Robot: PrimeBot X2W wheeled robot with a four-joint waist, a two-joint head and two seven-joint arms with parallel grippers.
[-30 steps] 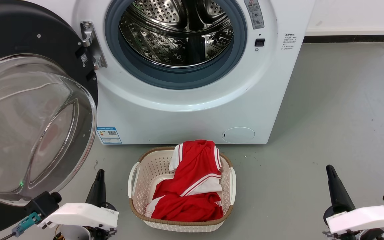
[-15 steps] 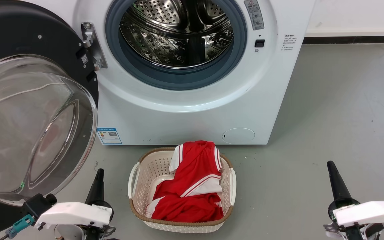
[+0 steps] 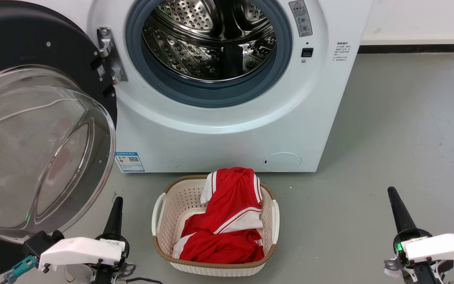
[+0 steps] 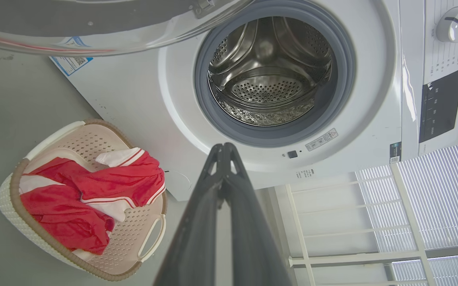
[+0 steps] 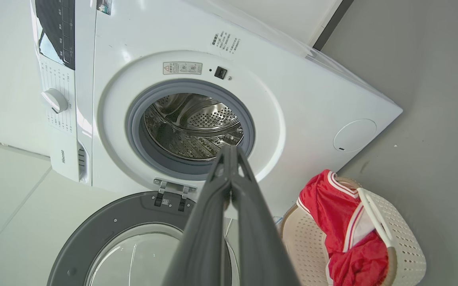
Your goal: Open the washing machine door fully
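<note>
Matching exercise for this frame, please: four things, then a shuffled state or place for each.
Things:
1. washing machine door
2. red garment
3. left hand
4. drum

States or places:
A. shut, holding nothing
B. swung wide open
C. no laundry inside
D. lying in the basket

Pairs: 1-B; 2-D; 3-A; 4-C

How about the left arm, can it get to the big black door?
Probably yes. The door stands open close to the left arm, and nothing shows between them. The basket sits on the arm's other side, out of the way.
</note>
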